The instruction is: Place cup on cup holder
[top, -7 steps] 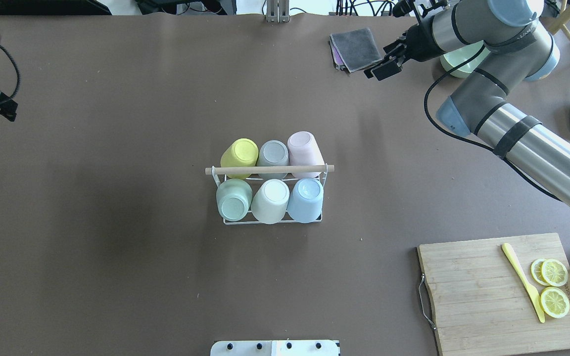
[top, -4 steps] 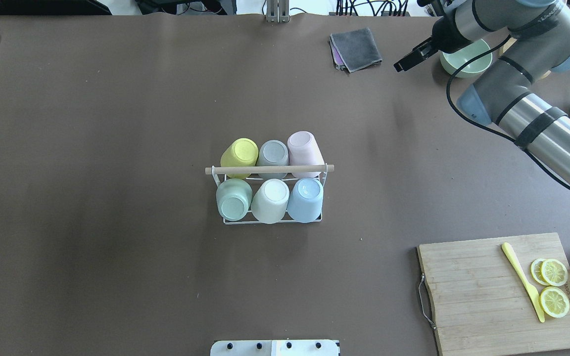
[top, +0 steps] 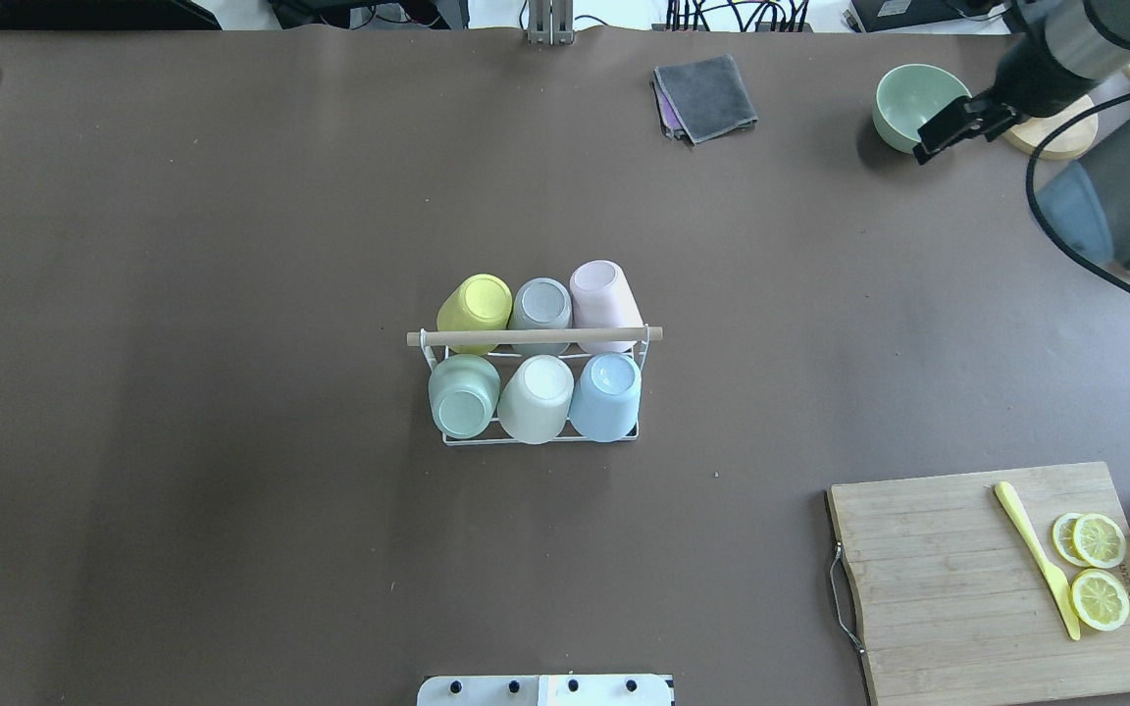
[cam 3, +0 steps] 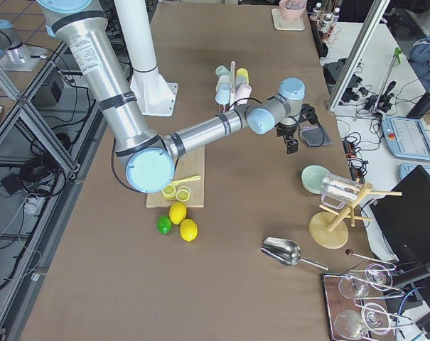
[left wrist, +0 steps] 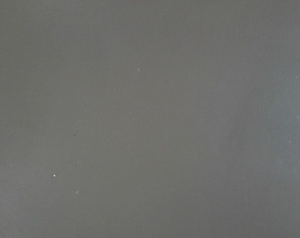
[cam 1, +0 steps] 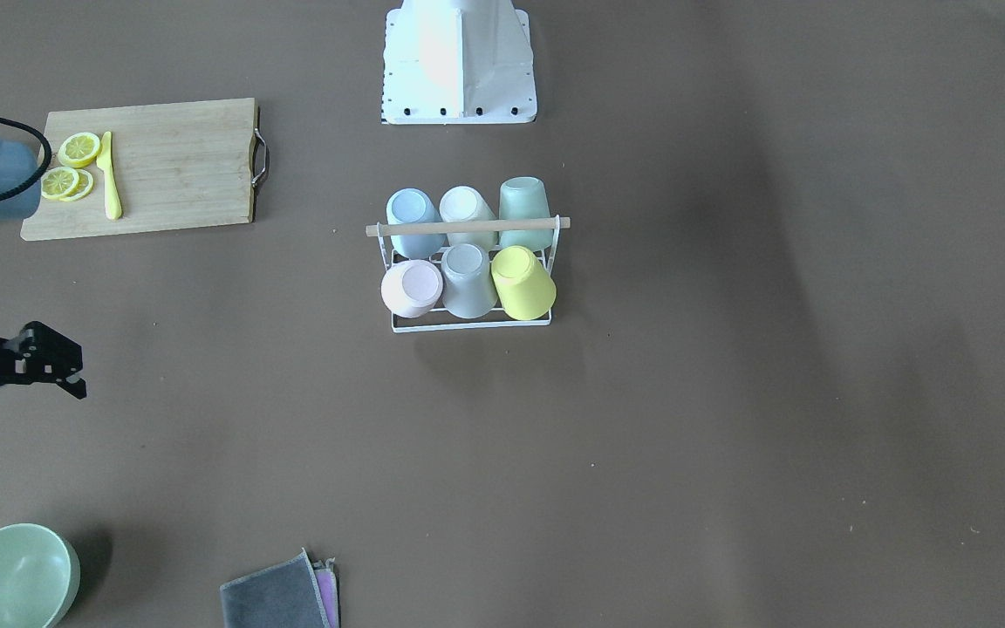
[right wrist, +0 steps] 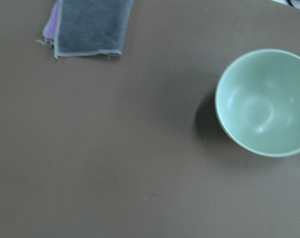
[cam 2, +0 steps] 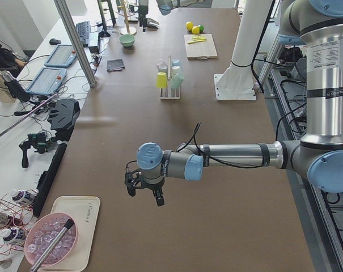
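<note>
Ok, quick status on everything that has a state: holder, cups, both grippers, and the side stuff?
Cup holder: upright, all six places filled.
Cups: six, upside down on the holder.
Right gripper: open, empty, near the bowl.
Left gripper: open or shut, cannot tell.
Bowl: upright, empty.
Cloth: folded.
Lemon slices: cut, lying on the board.

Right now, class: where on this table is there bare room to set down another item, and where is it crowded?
Widest free patch: the brown table on the robot's left of the white wire cup holder. Also bare: between holder and folded grey cloth. Crowded: the robot's right edge, with wooden cutting board and pale green bowl.
</note>
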`<action>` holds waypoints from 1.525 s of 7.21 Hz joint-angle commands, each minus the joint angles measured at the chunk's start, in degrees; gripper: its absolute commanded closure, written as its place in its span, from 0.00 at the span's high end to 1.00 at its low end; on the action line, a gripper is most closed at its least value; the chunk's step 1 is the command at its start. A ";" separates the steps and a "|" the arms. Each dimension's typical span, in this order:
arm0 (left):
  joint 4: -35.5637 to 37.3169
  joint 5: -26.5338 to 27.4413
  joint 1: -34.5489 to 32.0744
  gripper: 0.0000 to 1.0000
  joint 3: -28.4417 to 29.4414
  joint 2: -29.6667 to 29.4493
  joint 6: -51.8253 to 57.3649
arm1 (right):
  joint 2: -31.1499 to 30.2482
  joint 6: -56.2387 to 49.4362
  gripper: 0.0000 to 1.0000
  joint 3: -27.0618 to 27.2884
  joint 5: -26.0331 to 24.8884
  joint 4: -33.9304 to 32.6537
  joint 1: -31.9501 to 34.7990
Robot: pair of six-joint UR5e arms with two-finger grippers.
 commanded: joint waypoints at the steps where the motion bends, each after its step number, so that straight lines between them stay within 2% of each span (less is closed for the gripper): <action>1: 0.18 2.14 -1.08 0.98 -1.51 0.71 0.00 | -13.62 -0.84 1.00 6.34 -2.18 -3.88 5.69; 3: 0.09 3.21 -1.95 0.98 -3.00 1.84 0.17 | -20.61 -1.02 0.99 7.23 -1.04 -4.14 11.74; 4: 0.44 6.26 -2.05 0.98 -3.36 2.46 6.44 | -21.94 -1.03 1.00 7.06 0.62 -4.93 14.21; 5: 0.62 6.29 -3.00 0.98 -3.80 3.42 12.33 | -22.74 -0.94 1.00 6.88 5.60 -9.11 15.80; 6: 0.79 6.38 -4.58 0.98 -5.72 5.86 13.00 | -21.61 -0.42 1.00 7.23 7.65 -16.99 18.00; 7: 0.97 6.99 -4.42 0.98 -5.39 6.41 13.01 | -19.08 0.29 1.00 7.14 7.67 -23.77 19.15; 8: 0.97 7.60 -4.16 0.98 -5.65 5.29 13.01 | -19.58 0.38 1.00 7.49 7.41 -26.44 19.86; 9: 0.97 9.70 -4.16 0.98 -5.65 5.27 13.01 | -22.02 -0.58 1.00 7.58 7.14 -26.30 20.39; 11: 0.88 14.89 -3.46 0.98 -4.60 5.01 13.10 | -27.98 -6.26 1.00 7.49 4.35 -15.11 20.91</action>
